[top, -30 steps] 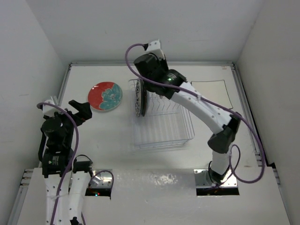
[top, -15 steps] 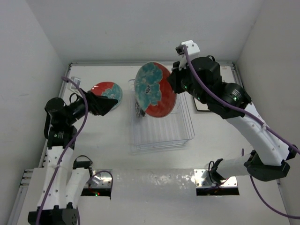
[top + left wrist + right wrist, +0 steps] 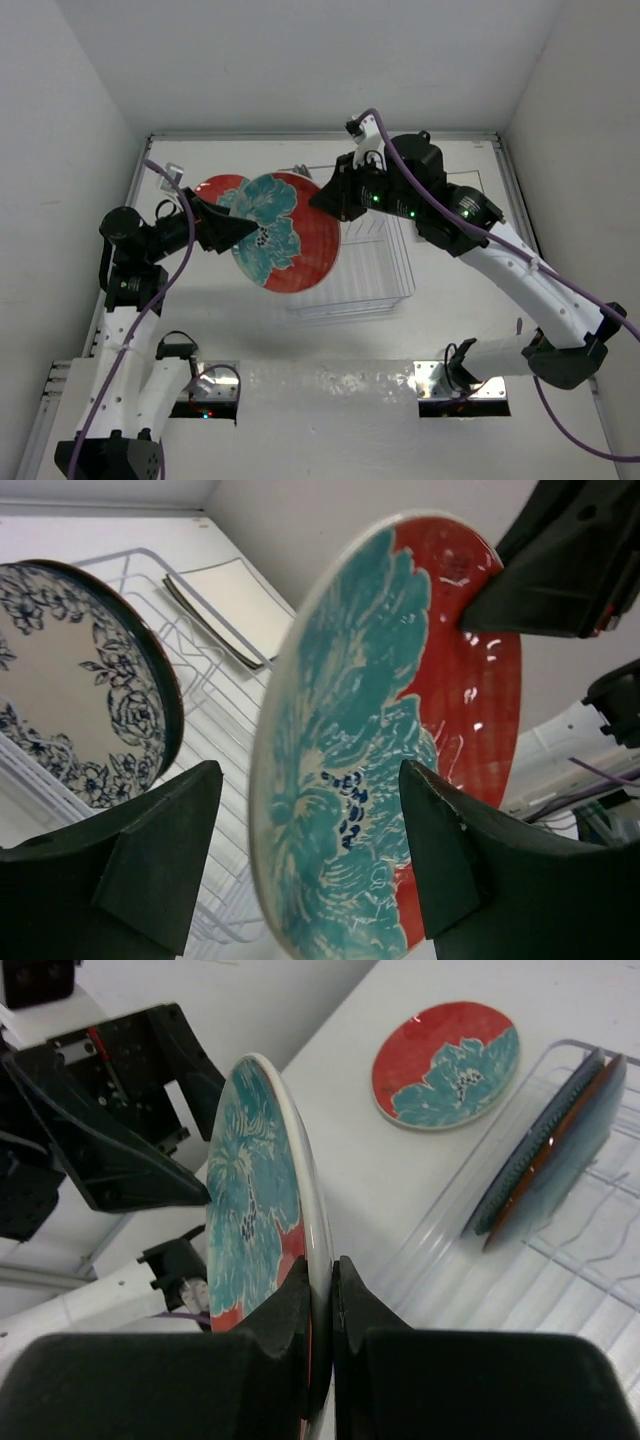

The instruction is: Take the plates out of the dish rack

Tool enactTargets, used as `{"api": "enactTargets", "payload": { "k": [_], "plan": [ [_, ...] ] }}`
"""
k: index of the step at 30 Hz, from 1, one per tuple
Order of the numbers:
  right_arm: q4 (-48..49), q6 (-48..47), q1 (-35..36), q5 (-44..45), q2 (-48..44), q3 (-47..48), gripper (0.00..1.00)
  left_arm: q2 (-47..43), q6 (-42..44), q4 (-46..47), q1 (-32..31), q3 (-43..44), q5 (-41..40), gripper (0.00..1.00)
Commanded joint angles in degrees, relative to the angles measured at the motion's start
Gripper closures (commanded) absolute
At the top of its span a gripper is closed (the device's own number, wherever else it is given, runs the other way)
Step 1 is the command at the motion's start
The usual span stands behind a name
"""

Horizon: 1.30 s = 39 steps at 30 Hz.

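Your table point(image 3: 210, 320) is flat matte white, boxed in by plain white walls point(image 3: 300, 60) on three sides. Your right gripper point(image 3: 322, 1272) is pinched tight on the rim of the red-and-teal plate point(image 3: 290, 240), one finger on each face, holding it on edge in the air just ahead of the wrist. Your left gripper point(image 3: 310, 780) stands wide, its fingers point(image 3: 150, 860) straddling the plate's opposite rim. There is a clear gap on the underside finger; whether the other finger touches the glazed face, you cannot tell. The plate is round and glossy, red with a large teal flower blotch and a pale edge. The dish rack point(image 3: 385, 285), clear wire, lies below the right gripper, off to its right side. Past the left gripper's fingers a white floral plate point(image 3: 85, 680) stands upright in the rack. A second red plate point(image 3: 447, 1063) lies flat on the table beyond the right gripper's tips, just beside the rack.
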Motion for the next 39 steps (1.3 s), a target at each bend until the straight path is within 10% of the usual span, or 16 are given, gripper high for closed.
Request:
{"api": "enactTargets", "payload": {
  "k": [1, 3, 7, 11, 13, 26, 39],
  "plan": [
    [20.46, 5.64, -1.38, -5.05, -2.49, 0.8, 1.0, -0.3, -0.35, 3.58, -1.7, -0.07, 3.06, 0.32],
    [23.0, 6.61, -2.18, -6.01, -2.49, -0.69, 1.0, -0.12, -0.09, 3.32, -2.67, -0.16, 3.33, 0.39],
    [25.22, 6.88, -3.49, -6.29, -2.66, -2.62, 1.0, -0.04, -0.26, 2.36, -2.94, 0.81, 3.68, 0.99],
    [25.48, 7.23, -6.83, -6.81, -3.27, -6.49, 0.97, -0.21, -0.44, -1.95, -2.85, 3.7, -3.07, 1.0],
    [25.83, 7.93, -9.11, -6.55, -5.11, -10.07, 0.63, -0.91, -3.93, -4.41, -2.94, 4.85, -11.03, 1.0],
    [13.36, 1.52, -15.54, 2.58, -14.69, -16.6, 0.03, 8.92, -22.68, 0.26, 1.27, 17.83, -26.98, 1.0],
    [2.28, -4.54, -15.54, 7.95, -24.98, -25.74, 0.01, 32.98, -21.01, 1.47, 14.64, 16.63, -37.01, 1.0]
  ]
}}
